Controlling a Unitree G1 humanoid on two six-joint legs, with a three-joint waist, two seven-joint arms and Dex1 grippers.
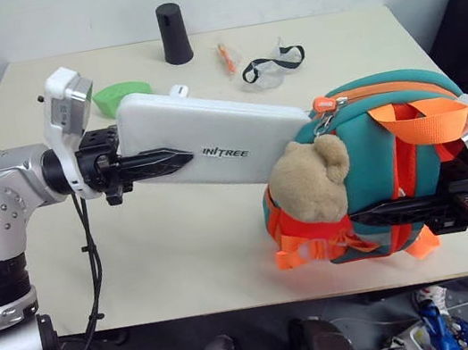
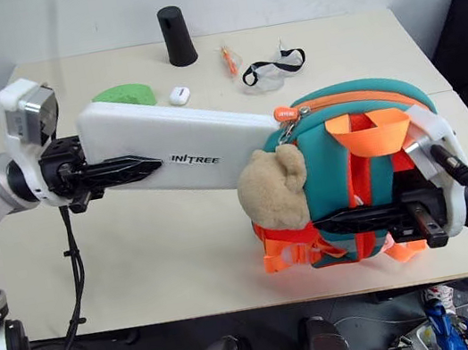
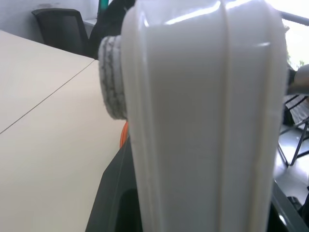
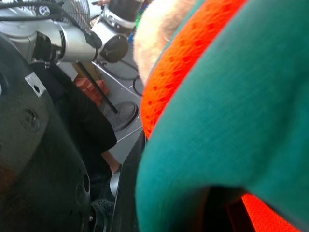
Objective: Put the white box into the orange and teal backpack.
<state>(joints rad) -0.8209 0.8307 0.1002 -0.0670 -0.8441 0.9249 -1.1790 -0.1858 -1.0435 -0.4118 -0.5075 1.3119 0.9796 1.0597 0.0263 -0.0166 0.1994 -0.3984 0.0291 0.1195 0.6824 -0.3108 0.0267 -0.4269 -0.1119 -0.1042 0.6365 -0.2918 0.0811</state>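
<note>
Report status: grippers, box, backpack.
Left gripper shut on box. Right gripper shut on backpack. Box end at zip opening; plush toy hangs just below.

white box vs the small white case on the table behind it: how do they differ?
The white box is long and flat with dark lettering on its face; the small white case is tiny, rounded and shows no lettering I can read. The box is held off the table in the left gripper, its far end at the backpack; the small case lies loose on the table, touched by nothing. Both are white with rounded corners.
</note>
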